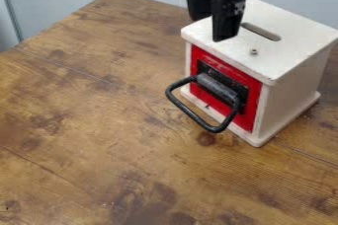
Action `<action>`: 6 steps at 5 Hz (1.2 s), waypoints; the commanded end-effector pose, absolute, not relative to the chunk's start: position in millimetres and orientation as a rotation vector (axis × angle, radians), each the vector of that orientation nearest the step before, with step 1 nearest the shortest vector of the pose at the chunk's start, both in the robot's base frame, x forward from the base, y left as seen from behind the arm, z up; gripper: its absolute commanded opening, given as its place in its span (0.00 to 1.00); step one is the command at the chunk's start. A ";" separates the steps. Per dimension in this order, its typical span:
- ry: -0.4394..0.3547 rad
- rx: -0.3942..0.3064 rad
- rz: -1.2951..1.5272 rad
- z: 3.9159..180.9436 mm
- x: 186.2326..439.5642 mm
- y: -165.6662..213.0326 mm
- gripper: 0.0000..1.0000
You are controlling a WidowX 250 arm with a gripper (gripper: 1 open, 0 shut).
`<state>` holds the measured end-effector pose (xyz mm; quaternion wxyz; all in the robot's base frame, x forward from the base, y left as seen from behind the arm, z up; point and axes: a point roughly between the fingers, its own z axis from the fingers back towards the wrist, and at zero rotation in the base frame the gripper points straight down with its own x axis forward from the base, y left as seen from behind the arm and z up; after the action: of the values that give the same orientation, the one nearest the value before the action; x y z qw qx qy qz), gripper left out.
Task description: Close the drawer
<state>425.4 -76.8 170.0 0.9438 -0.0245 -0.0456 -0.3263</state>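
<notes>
A small cream-white box [294, 86] stands on the wooden table at the right. Its red-fronted drawer [211, 63] has a black frame and a large black loop handle [199, 107] that sticks out toward the front left. The drawer front looks about flush with the box face. My black gripper [224, 32] hangs above the box's top left edge, over the drawer, touching nothing I can see. Its fingers look close together and hold nothing, though I cannot tell for sure.
The box's top has a narrow slot [263, 34]. The wooden table [93, 120] spreads to the left and front. A pale wall runs behind the table's far edge.
</notes>
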 end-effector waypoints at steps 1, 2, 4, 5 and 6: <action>-0.170 -0.021 -0.621 201.4 428.2 -75.8 1.00; -0.163 -0.018 -0.576 195.0 428.2 -73.2 1.00; -0.194 0.007 -0.666 216.0 410.8 -61.5 1.00; -0.193 -0.019 -0.636 203.5 406.9 -61.0 1.00; -0.198 -0.009 -0.614 212.9 404.8 -61.4 1.00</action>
<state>406.7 -68.5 163.5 0.9513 -0.0168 -0.0307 -0.3063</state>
